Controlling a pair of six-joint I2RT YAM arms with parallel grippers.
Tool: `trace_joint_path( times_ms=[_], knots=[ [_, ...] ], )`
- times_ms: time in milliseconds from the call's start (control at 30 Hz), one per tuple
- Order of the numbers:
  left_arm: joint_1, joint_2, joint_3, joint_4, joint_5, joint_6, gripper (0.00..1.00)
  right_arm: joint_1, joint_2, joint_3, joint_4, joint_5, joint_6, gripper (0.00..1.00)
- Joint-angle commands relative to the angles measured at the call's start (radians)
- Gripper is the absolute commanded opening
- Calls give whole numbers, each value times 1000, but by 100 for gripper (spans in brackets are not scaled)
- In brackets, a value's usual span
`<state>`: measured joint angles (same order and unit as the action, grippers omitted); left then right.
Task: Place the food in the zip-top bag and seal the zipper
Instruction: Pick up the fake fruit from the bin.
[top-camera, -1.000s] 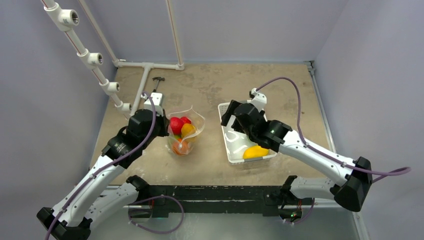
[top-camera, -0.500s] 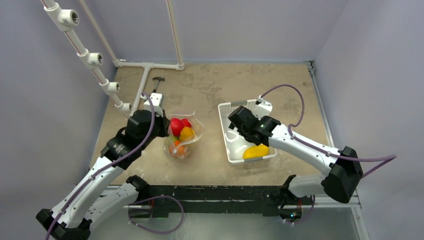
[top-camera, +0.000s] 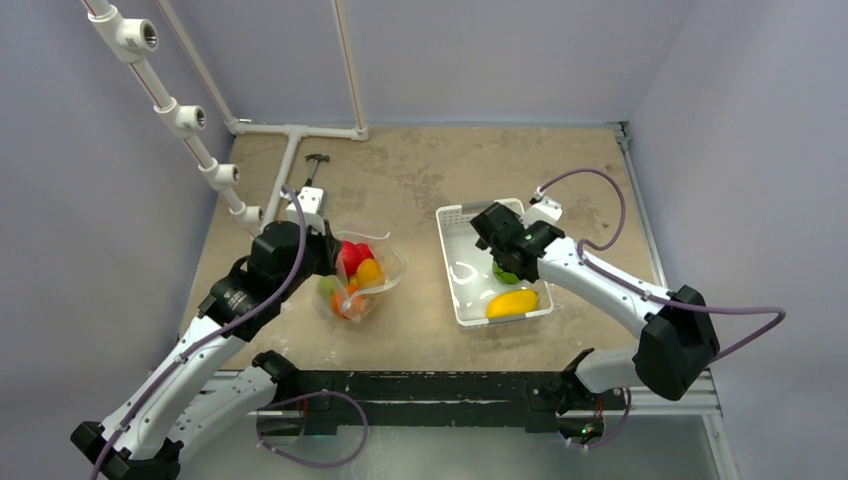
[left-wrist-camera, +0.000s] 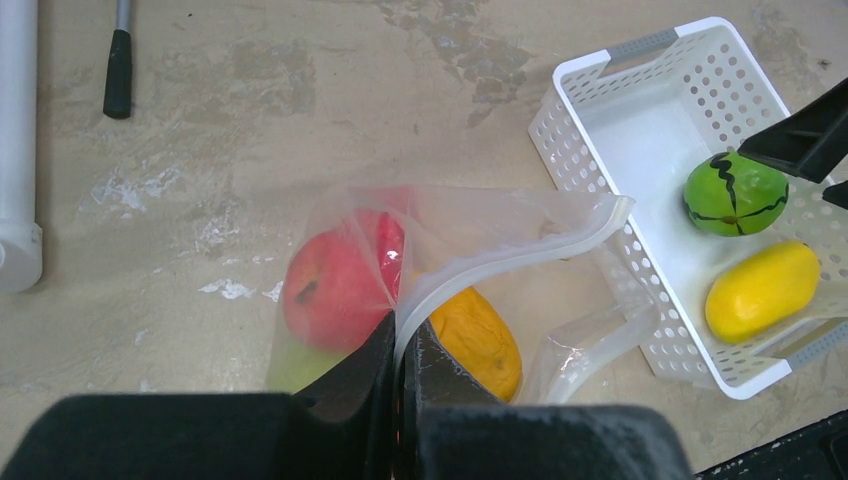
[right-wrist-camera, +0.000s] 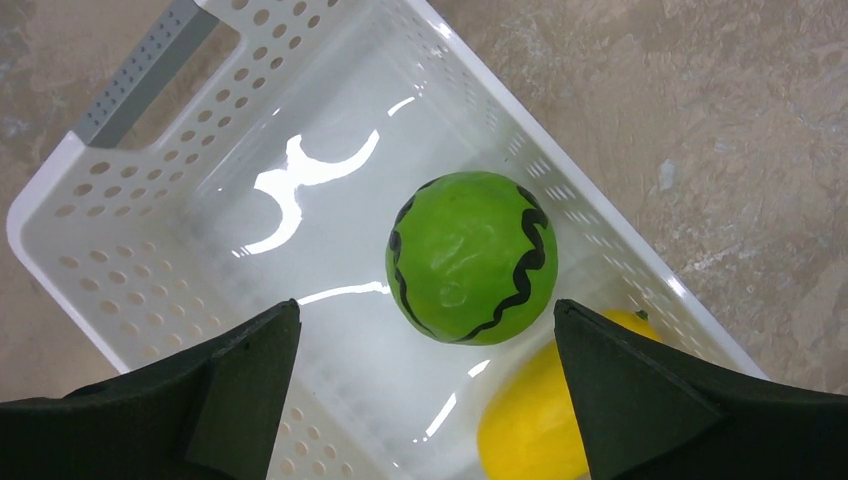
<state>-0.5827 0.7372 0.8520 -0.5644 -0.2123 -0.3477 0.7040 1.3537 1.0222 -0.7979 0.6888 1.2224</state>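
The left gripper (left-wrist-camera: 402, 345) has its two black fingers pressed together, pinching the thin clear plastic zipper strip (left-wrist-camera: 510, 255) at the mouth edge of the clear soft zip-top bag (left-wrist-camera: 480, 225). The bag rests on the mottled tan table (top-camera: 420, 170), left of centre, with its mouth held open and the far end of the strip curving free toward the basket. Inside the bag are a glossy red apple-shaped toy (left-wrist-camera: 330, 290), an orange toy fruit (left-wrist-camera: 480, 335) just beside it, a pale green piece (left-wrist-camera: 300, 365) beneath the apple, and a second red piece (left-wrist-camera: 390, 235) behind the film. The white perforated plastic basket (left-wrist-camera: 590, 110) with grey handle grips stands to the right of the bag; in the top view the two are apart. Two toys lie on the basket floor: a round green fruit with black wavy stripes (right-wrist-camera: 470, 257) and an oblong yellow fruit (right-wrist-camera: 530, 430), just beside each other. The right gripper (right-wrist-camera: 425, 335) hangs over the basket with its fingers spread wide, one on either side of the striped green fruit and above it, gripping nothing. A black-handled tool (left-wrist-camera: 118, 60) and a white pipe (left-wrist-camera: 18, 150) lie at the far left of the table.
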Motion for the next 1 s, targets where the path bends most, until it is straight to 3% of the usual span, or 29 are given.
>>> trace_joint_path(
  times_ms=[0, 633, 767, 967],
  knots=[
    [5, -20, -7, 53, 23, 11, 0, -19, 22, -9, -7, 5, 8, 99],
    [4, -34, -10, 57, 56, 18, 0, -50, 206, -15, 31, -14, -36, 95],
    [5, -38, -11, 57, 56, 19, 0, -53, 243, -16, 51, -6, -52, 86],
    [5, -35, -13, 57, 55, 19, 0, -56, 240, -20, 86, -20, -93, 55]
  ],
)
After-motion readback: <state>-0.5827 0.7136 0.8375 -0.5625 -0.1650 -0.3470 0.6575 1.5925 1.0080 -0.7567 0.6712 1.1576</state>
